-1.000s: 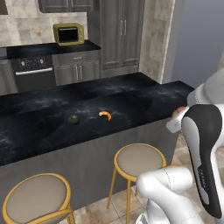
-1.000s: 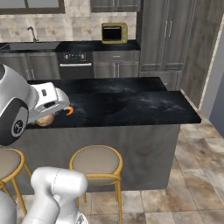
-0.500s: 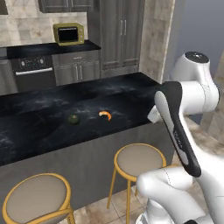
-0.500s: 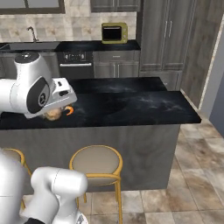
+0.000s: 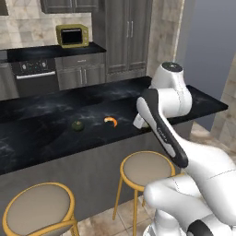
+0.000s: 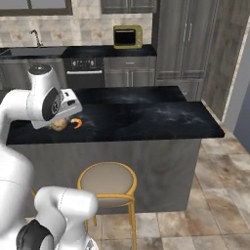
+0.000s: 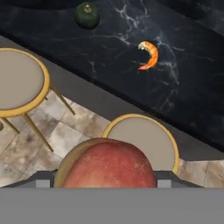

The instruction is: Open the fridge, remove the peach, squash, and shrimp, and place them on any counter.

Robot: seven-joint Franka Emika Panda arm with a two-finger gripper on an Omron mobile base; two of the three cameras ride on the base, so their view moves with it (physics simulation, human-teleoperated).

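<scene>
Pictured over a kitchen island: peach (image 7: 107,164) gripped between the jaws of the gripper (image 7: 107,181), bulging large and red-orange at the near edge of the hand view, with the jaws spread wide around it. Seen from the right base view as a tan ball (image 6: 59,125) tucked under the white hand, hanging at the near edge of the black marble counter (image 6: 156,117), just beside the shrimp (image 6: 77,122). Already resting on that counter: dark green squash (image 5: 77,125) and, a little to its right, orange curved shrimp (image 5: 110,121), apart from one another and both well back from the near edge. Below the hand, two round stools with yellow rims, one (image 7: 142,138) directly under the peach and one (image 7: 19,83) off to the side, so likely not quite over the slab yet in that view. Judged from how things lie: two of three items delivered, the third carried and close to its drop spot. Left to do, by this reading: move the peach over bare stone near the shrimp, lower it, let go. Fridge state not to be told from here. Yellow microwave (image 5: 72,35) on the far counter behind
</scene>
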